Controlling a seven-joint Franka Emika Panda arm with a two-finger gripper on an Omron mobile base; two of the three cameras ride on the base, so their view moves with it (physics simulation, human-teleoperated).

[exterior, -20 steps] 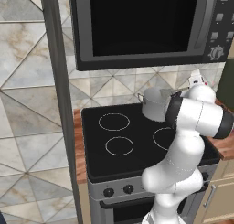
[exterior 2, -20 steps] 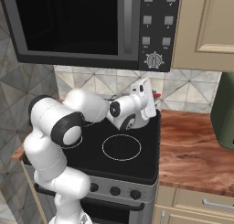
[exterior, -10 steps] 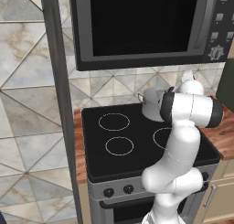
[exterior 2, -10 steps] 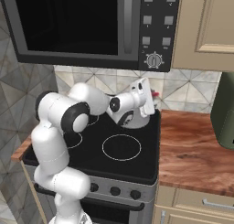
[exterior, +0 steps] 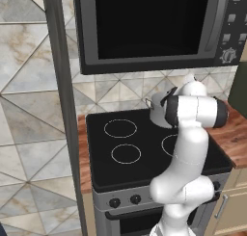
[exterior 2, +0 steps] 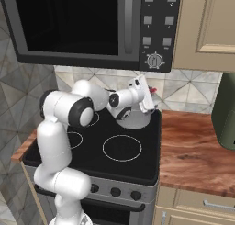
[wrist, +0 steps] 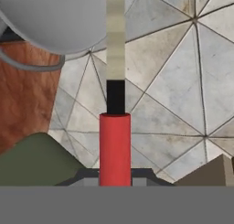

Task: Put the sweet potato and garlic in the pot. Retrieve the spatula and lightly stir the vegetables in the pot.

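Here gripper clamps spatula handle, hand level over pot.

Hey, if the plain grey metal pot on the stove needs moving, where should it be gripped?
Probably by one of the thin loop handles at the rim of the plain grey metal pot, coming from above: the smooth round wall looks too wide for the jaws.
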